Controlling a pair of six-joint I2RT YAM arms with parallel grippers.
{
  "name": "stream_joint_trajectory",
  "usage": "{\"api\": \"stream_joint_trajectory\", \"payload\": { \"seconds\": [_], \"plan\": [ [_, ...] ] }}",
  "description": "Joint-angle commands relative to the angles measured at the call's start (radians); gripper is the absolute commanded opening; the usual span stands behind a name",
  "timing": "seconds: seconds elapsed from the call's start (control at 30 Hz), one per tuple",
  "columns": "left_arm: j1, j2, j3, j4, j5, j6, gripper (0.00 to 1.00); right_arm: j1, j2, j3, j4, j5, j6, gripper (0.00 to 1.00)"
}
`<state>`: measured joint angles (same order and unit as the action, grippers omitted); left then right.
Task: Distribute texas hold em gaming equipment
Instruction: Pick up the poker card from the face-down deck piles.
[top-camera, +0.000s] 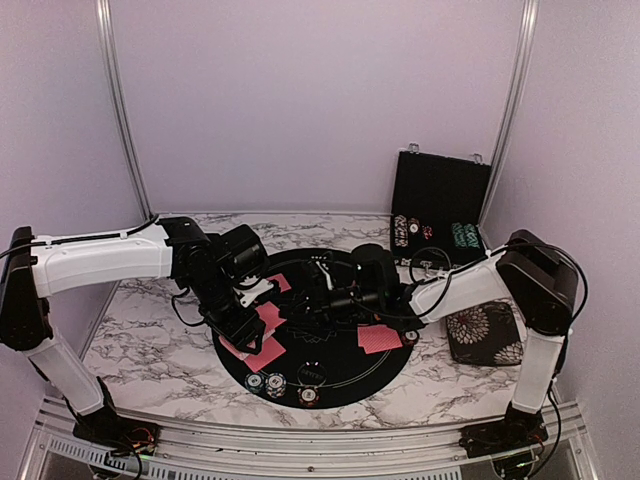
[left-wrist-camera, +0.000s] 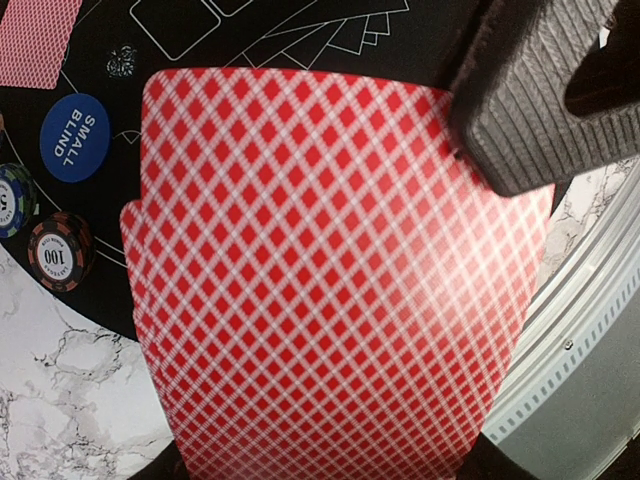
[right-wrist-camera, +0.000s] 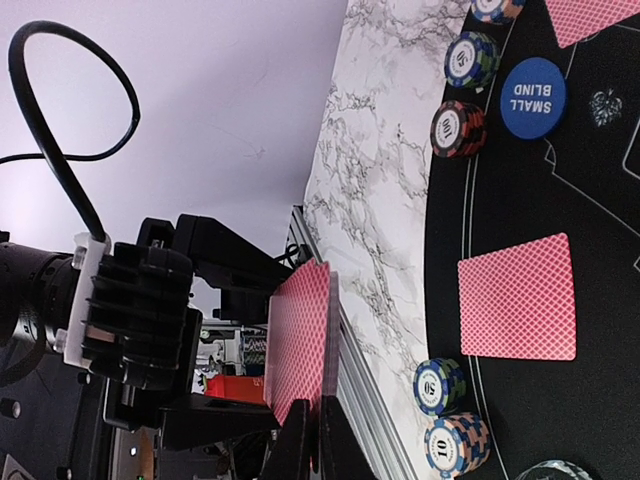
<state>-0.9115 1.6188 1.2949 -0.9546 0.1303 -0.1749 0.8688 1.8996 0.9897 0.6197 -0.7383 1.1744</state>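
Observation:
My left gripper (top-camera: 243, 303) is shut on a stack of red-backed cards (left-wrist-camera: 330, 290) and holds it above the left side of the round black mat (top-camera: 345, 380). The stack fills the left wrist view and hides the left fingers. My right gripper (right-wrist-camera: 318, 445) reaches across the mat and is pinched shut on the stack's far edge (right-wrist-camera: 300, 335). Its ribbed pad (left-wrist-camera: 530, 100) presses the top card's corner. Single cards lie face down on the mat (top-camera: 380, 338) (top-camera: 262, 348) (right-wrist-camera: 518, 297). A blue "small blind" button (left-wrist-camera: 75, 137) and chip stacks (left-wrist-camera: 60, 250) (right-wrist-camera: 440, 385) sit at the mat's rim.
The open black chip case (top-camera: 440, 205) stands at the back right with chips in it. A floral black pad (top-camera: 485, 335) lies to the right of the mat. More chip stacks (top-camera: 275, 385) sit at the mat's near edge. Marble table (top-camera: 150, 350) surrounds the mat, with a metal rail along its front.

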Motion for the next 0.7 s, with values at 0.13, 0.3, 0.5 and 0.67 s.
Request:
{"api": "stream_joint_trajectory", "payload": {
  "seconds": [0.13,0.3,0.5,0.67],
  "plan": [
    [-0.001,-0.017,0.001,-0.012,0.003,-0.001,0.51,-0.011,-0.034,-0.002,0.011,0.008,-0.001,0.0],
    [-0.001,-0.022,-0.002,-0.012,0.0,-0.003,0.51,-0.017,-0.04,-0.015,0.039,0.006,0.022,0.0],
    [-0.001,-0.026,-0.007,-0.012,-0.004,-0.004,0.51,-0.027,-0.053,-0.032,0.055,0.007,0.039,0.0],
    [-0.002,-0.028,-0.009,-0.012,-0.01,-0.01,0.51,-0.036,-0.068,-0.049,0.075,0.005,0.054,0.0]
  ]
}}
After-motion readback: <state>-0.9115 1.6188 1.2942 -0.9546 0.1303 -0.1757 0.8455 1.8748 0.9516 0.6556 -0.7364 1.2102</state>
